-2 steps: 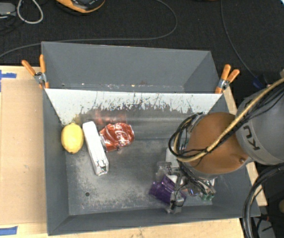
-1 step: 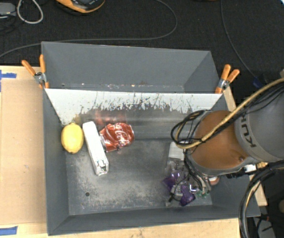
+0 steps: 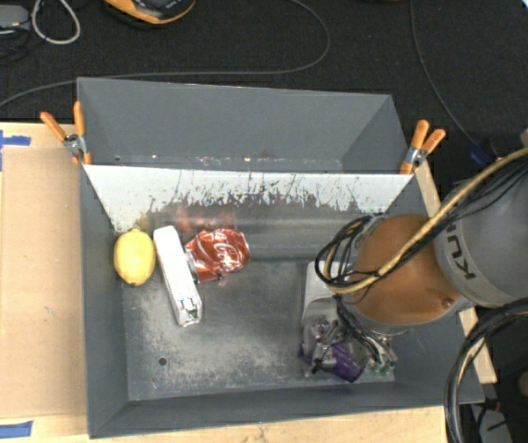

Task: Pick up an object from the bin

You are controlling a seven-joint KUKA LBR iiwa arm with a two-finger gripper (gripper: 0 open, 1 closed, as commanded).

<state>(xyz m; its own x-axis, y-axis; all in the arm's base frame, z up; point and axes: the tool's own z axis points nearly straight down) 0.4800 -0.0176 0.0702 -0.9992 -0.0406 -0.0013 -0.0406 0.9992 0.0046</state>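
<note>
Nearest to us rose the arm's wrist with its orange cover point(image 3: 398, 275) and its looped black cables point(image 3: 338, 257), reaching in from the right and hanging over the near right corner of the bin point(image 3: 236, 349). Below it the gripper point(image 3: 338, 356) was low in that corner, close to the floor. A small purple thing point(image 3: 345, 368) lay right at its tip, touching it or very nearly so. Whether the gripper was apart, together or clamped on that purple thing we could not tell, for the wrist and its fittings crowded the spot. We judged that the reach down into the bin was done, while the grasp was unproven and the lift out had not begun, since nothing hung clear of the floor. Farther off, across a bare stretch of floor and well apart from the gripper, three things lay untouched at the left: a white oblong thing point(image 3: 178, 287) lying at a slant, a red crumpled wrapper point(image 3: 216, 252) just beside its upper end, and a yellow lemon point(image 3: 135, 257) on its other side, close to the left wall. Beyond them rose the far wall, scuffed along its lower edge.
</note>
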